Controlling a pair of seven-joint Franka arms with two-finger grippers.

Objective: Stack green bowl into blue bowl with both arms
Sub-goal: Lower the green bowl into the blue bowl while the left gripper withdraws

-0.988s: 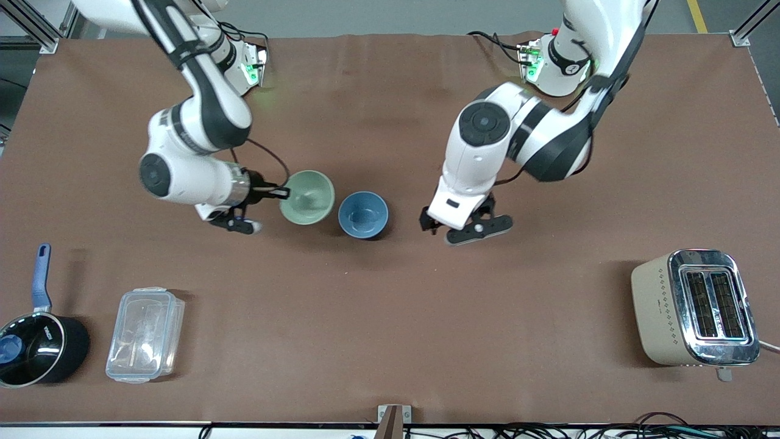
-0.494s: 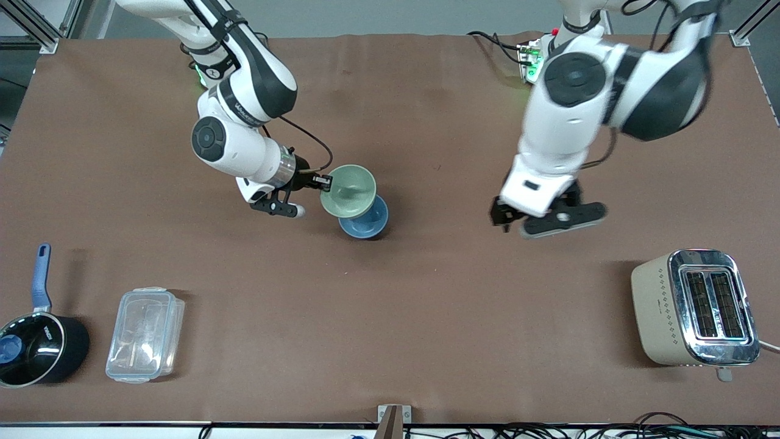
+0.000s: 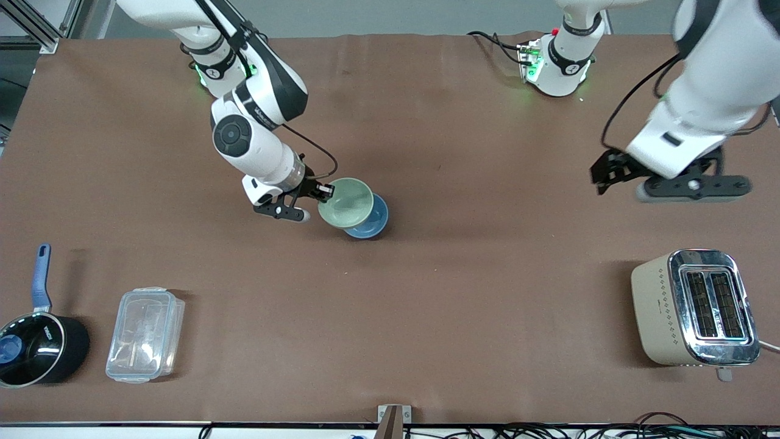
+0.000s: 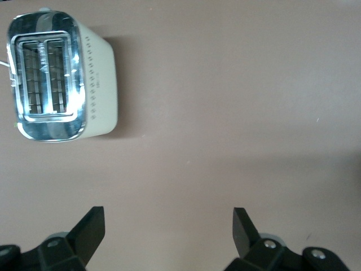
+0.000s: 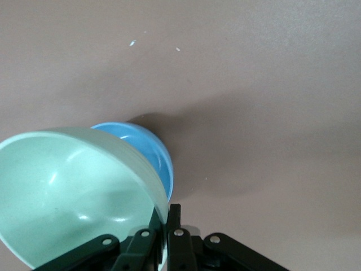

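My right gripper [image 3: 323, 191] is shut on the rim of the pale green bowl [image 3: 345, 202] and holds it tilted in the air, partly over the sky-blue bowl [image 3: 373, 221], which stands on the brown table. The right wrist view shows the green bowl [image 5: 73, 192] pinched between the fingers [image 5: 175, 220], with the blue bowl [image 5: 152, 155] underneath it. My left gripper [image 3: 609, 174] is open and empty, raised over the table toward the left arm's end. Its fingers [image 4: 93, 228] show in the left wrist view.
A beige and chrome toaster [image 3: 694, 308] stands near the front edge at the left arm's end, also in the left wrist view [image 4: 59, 84]. A black saucepan with a blue handle [image 3: 36, 341] and a clear plastic box [image 3: 145, 334] stand at the right arm's end.
My right gripper lifted the green bowl off the table, carried it over the blue bowl and has now lowered it partly over that bowl. My left arm swung away toward its own end of the table.
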